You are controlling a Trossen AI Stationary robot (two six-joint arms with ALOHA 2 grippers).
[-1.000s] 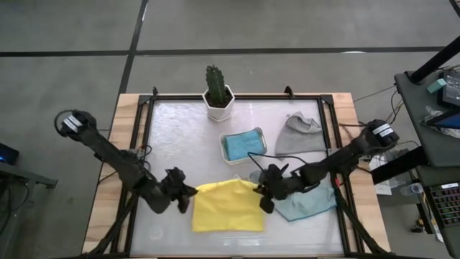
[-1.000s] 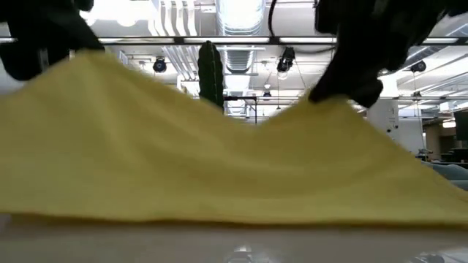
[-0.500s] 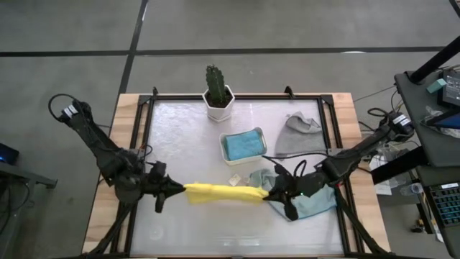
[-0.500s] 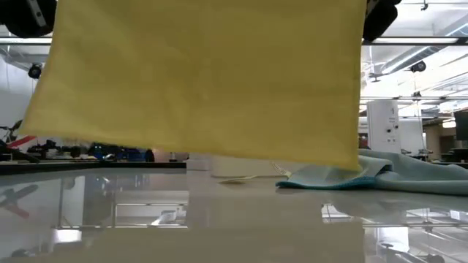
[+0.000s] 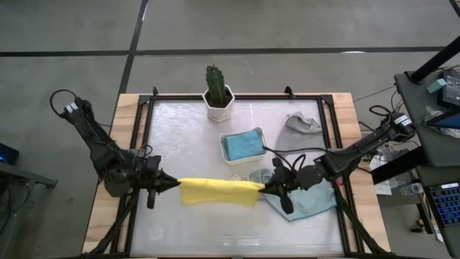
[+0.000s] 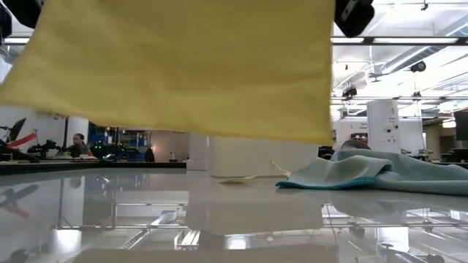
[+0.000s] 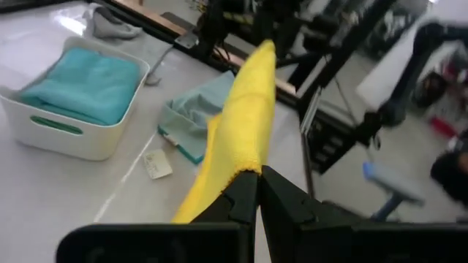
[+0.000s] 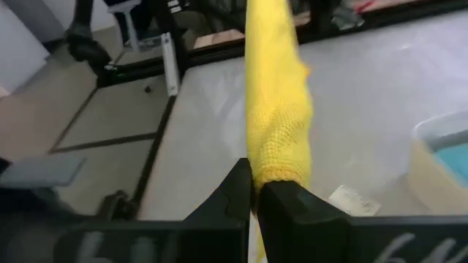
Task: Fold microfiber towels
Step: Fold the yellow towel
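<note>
I have both grippers pinched tight on the yellow towel [image 5: 215, 192], one at each end. The left gripper [image 5: 169, 185] sits at about eight o'clock from the table's centre, its two dark fingers pressed together on the towel's left corner; in the left wrist view the fingers [image 7: 245, 201] meet with the yellow edge caught between them. The right gripper [image 5: 264, 187] is just right of the table's centre, fingers likewise squeezed on the opposite corner, and the right wrist view shows the fingers [image 8: 238, 191] clamping a bunched knot of cloth.

The towel hangs stretched between the two grippers, clear of the table. From above it reads as a narrow yellow band; from the low view [image 6: 183, 66] it is a broad flat sheet hanging down, its lower edge above the glossy tabletop [image 5: 180, 137]. The fabric looks soft and nubbly, with a fine looped weave.

Just under the right gripper, a pale teal towel [image 5: 305, 205] lies crumpled on the table, limp with rumpled folds. A bright blue towel [image 5: 242, 144] sits folded inside a white rectangular tray [image 5: 225, 152] with rounded corners, near the centre. A grey towel [image 5: 302, 123] lies heaped at two o'clock. A green cactus [image 5: 215, 80] stands in a white faceted pot [image 5: 218, 108] at twelve o'clock.
</note>
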